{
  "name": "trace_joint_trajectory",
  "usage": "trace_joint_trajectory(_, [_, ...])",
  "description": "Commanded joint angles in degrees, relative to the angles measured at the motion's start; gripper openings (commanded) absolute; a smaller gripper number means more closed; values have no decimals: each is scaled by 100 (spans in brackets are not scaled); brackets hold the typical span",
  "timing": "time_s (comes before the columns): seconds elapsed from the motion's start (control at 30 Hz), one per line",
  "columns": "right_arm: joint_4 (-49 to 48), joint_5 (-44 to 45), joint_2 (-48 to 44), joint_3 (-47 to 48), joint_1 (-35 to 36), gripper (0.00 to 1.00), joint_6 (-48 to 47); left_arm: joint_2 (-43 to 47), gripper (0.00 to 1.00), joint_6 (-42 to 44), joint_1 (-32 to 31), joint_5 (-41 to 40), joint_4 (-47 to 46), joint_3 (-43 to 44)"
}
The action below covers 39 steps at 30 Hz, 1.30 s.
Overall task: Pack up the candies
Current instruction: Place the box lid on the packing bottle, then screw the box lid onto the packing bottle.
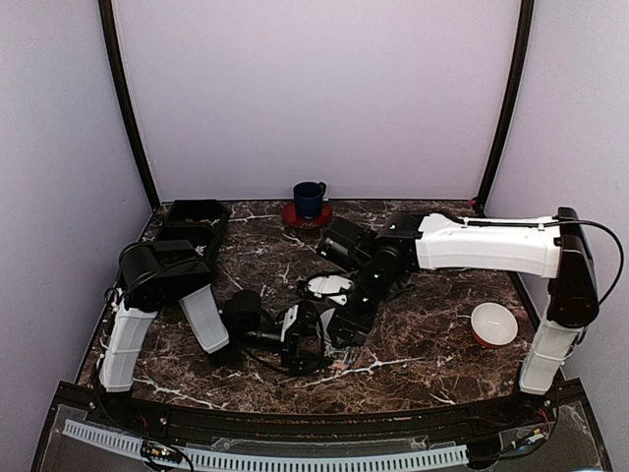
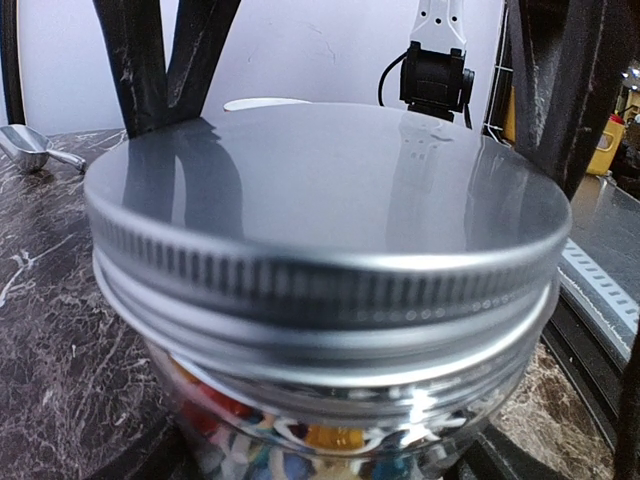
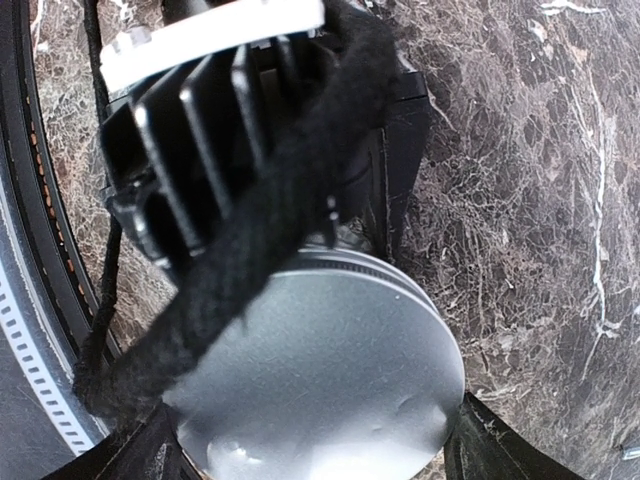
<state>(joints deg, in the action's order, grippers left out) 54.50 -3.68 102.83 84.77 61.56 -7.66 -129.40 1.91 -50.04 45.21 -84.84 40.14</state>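
Since the metal lid (image 2: 330, 190) already sits on the jar (image 2: 330, 440), and the candies (image 2: 225, 408) show as coloured bits behind the glass just under its rim, the packing looks close to done. What is left, as I judge it, is tightening the lid and letting go. Whether it is screwed fully home cannot be told. The jar is near the front middle of the counter (image 1: 442, 364), between the two arms. Whether it stands there or is held just off it, I cannot tell.

The left claw (image 1: 313, 339) reaches in sideways, spread wide around the jar's body, and seems clamped on it. The right claw (image 3: 320, 445) comes from above, its fingers (image 2: 150, 70) set against opposite sides of the lid's edge, gripping it by the look of it.

Only the overhead view gives the layout: a white dish (image 1: 329, 287) off to the right of the claws and a blue mug (image 1: 310, 200) at the back. The jar itself is hidden under the claws there, and whether any candy lies in the dish is too small to tell. Only the left wrist view shows the candies, the lid's ribbed edge and a metal scoop (image 2: 30, 148) lying on the counter off to one side. The right wrist view shows the lid's flat top, with the left claw's black body and a cable across it, but nothing of the contents.
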Motion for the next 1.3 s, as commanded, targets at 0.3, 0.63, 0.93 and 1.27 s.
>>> trace_joint_trajectory(0.3, [90, -245, -8, -158, 102, 80, -194, -123, 80, -181, 30, 153, 202, 81])
trace_joint_trajectory(0.63, [1, 619, 74, -196, 163, 80, 472, -127, 76, -462, 30, -922, -5, -38])
trace_joint_trajectory(0.93, [-458, 786, -73, -423, 181, 81, 1283, -120, 76, -574, -51, -1386, -108, -85])
trace_joint_trajectory(1.27, [-520, 997, 43, -155, 112, 81, 1993, 20, 77, -278, -295, -2320, 239, -106])
